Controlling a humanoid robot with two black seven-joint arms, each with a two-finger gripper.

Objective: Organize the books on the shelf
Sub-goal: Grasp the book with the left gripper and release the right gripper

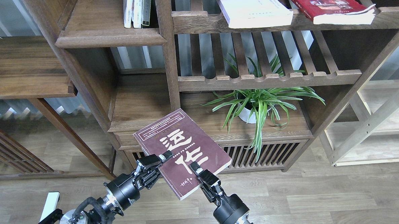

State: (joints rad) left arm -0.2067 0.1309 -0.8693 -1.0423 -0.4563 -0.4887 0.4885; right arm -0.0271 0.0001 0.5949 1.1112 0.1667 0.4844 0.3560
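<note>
Two grippers on one book here: the left gripper [159, 160] is clamped on the left long edge of the maroon book [181, 150], and the right gripper [194, 166] pinches its near, lower edge from below, one finger lying across the cover beside the big white characters. The book hangs in the air, tilted, well in front of the bookcase and above the floor, its far corner pointing toward the solid shelf [110, 37] up on the left, where a few books [137, 9] stand upright. It looks like a thin paperback, so I'd judge it light but floppy; held only at the edges, the free far corner could sag, and the glossy cover may slip between hard fingers. Best hold is close to the spine, where it is stiffest. Further out, the white book [254, 9] and the red book [329, 4] lie flat on the slatted rack, both overhanging its front rail, thicker and likely heavier. A potted plant [258, 102] sits below, well apart.
</note>
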